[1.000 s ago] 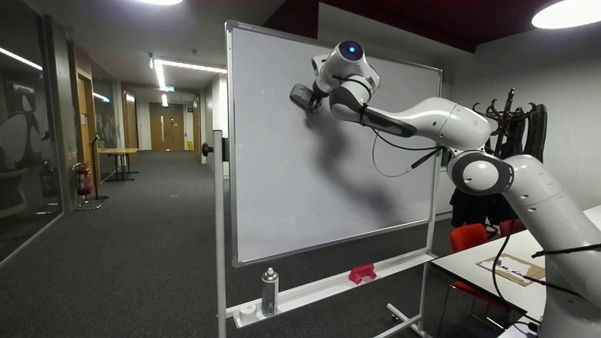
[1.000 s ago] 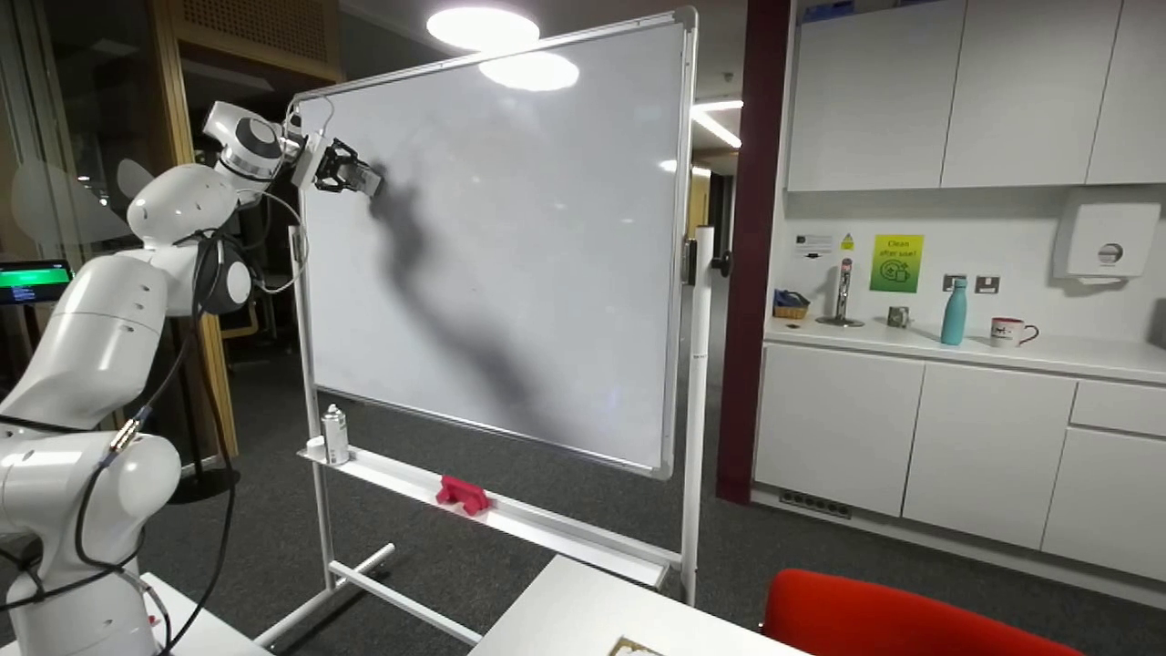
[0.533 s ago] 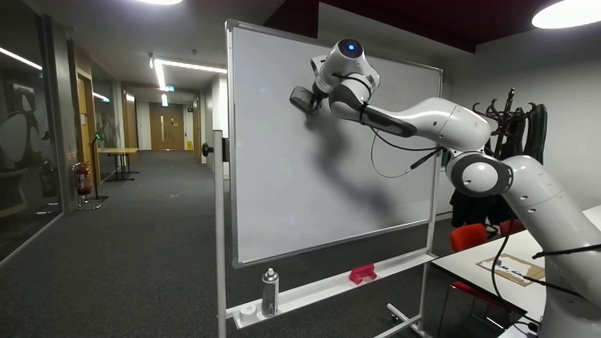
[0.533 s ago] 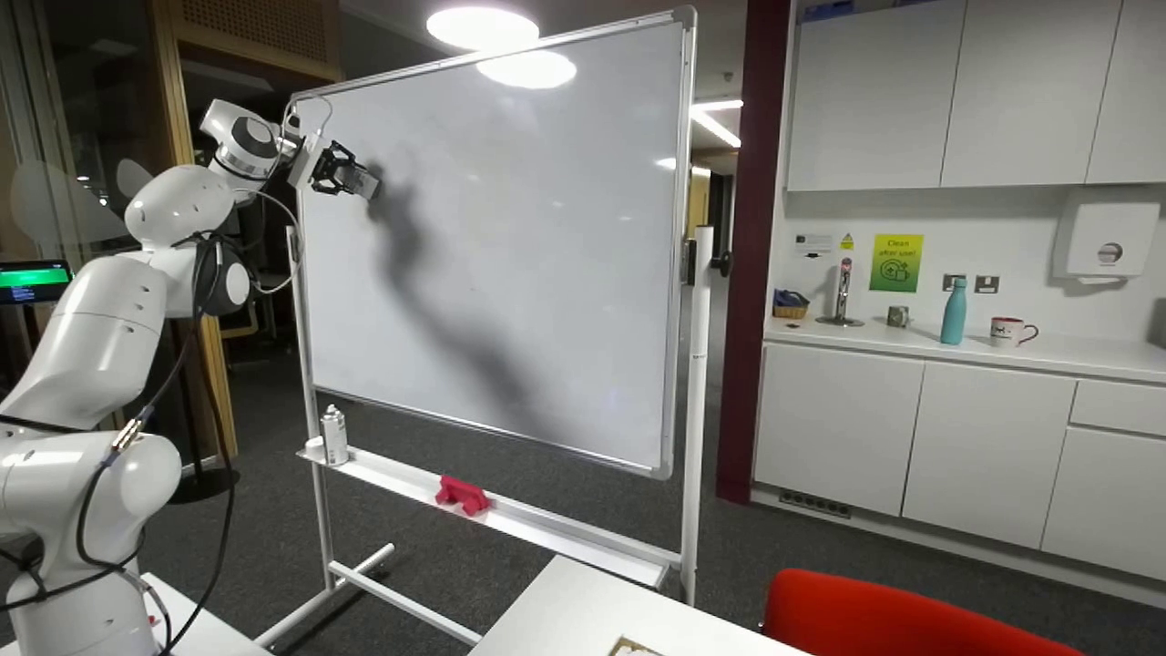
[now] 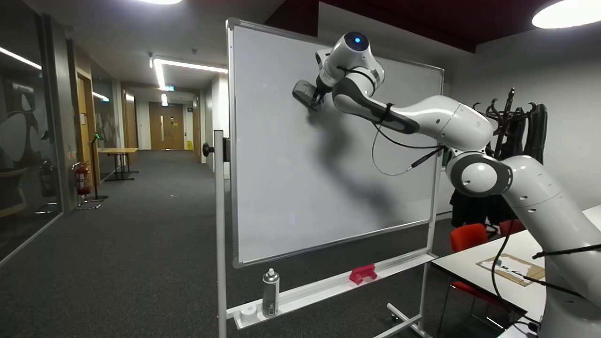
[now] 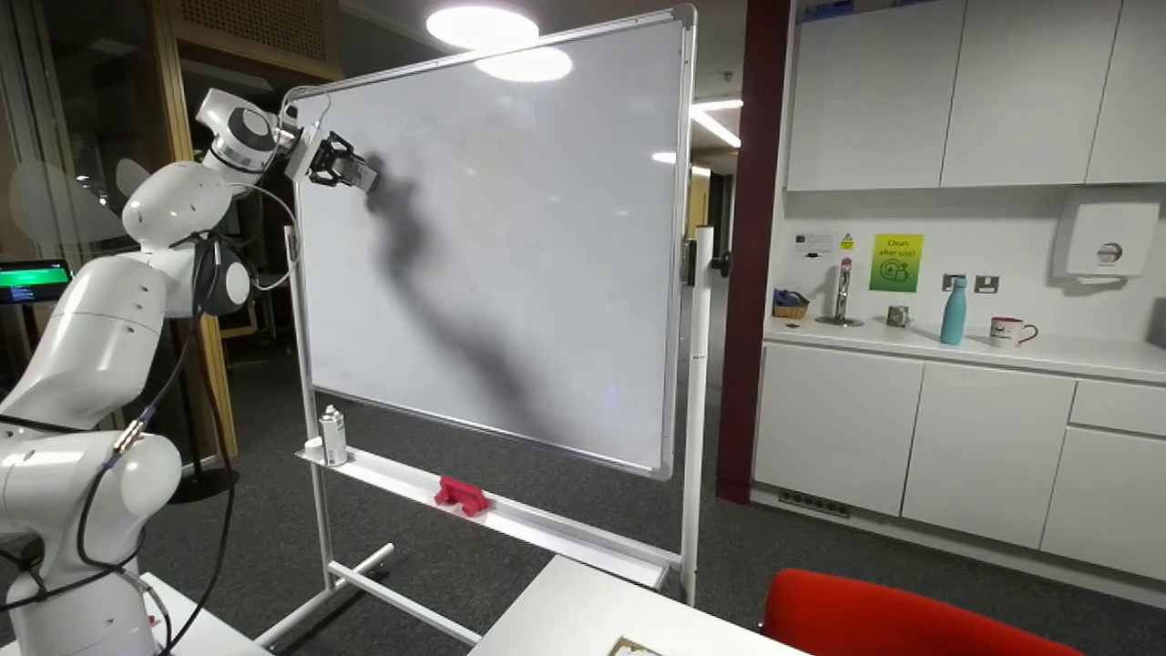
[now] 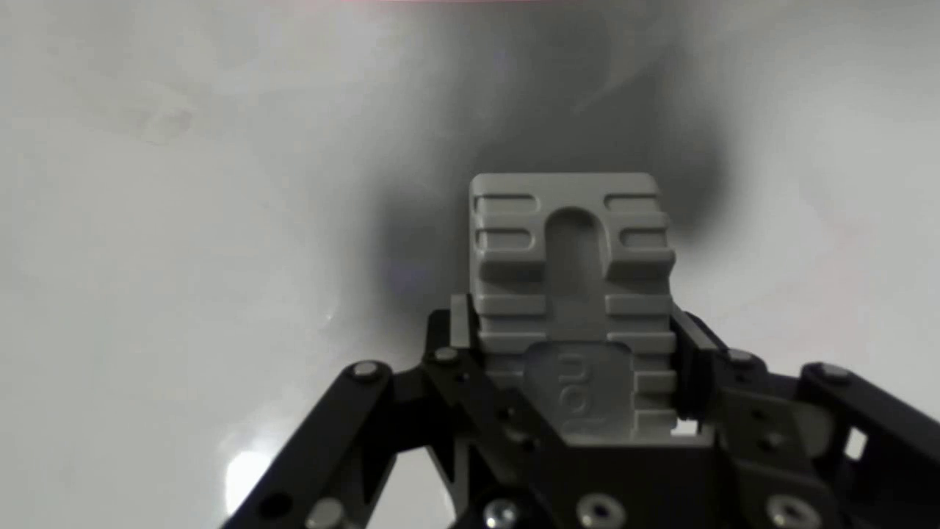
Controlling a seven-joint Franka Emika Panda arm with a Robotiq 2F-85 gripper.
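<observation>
Grey ridged block clasped in gripper, before a whiteboard

- Gripper: black, jointed; closed about the block, with fingers against either side.
- Block: between the fingers, its end protruding beyond their tips. Stepped ridges along both sides, central groove, raised lettering partly hidden. Tilted in both exterior views.
- Whiteboard: directly ahead of the gripper; metal frame, on a stand. Gripper and block are at its upper part, towards the left edge in both exterior views. The block's outer end is at or very near the surface; contact cannot be told. Faint marks left of the gripper in the wrist view.
- Shadow: on the whiteboard, soft-edged, running down and rightward from beside the gripper.
- Robot arm: behind the gripper; white and grey, black cables strapped along it.
- Shelf: white, well below the gripper, under the whiteboard. Upon it: spray can, upright; white cylinder, just left of the can; red piece, below and right of the gripper, well apart from the can.
- White table: below and right of the gripper in both exterior views; bears a brown-and-white panel.
- Red chair: beside the table, far lower right of the gripper in an exterior view.
- Counter: far right of the gripper in an exterior view; bears tap, teal bottle and white mug with red rim.
- Fire extinguisher: far left of the gripper, background.
</observation>
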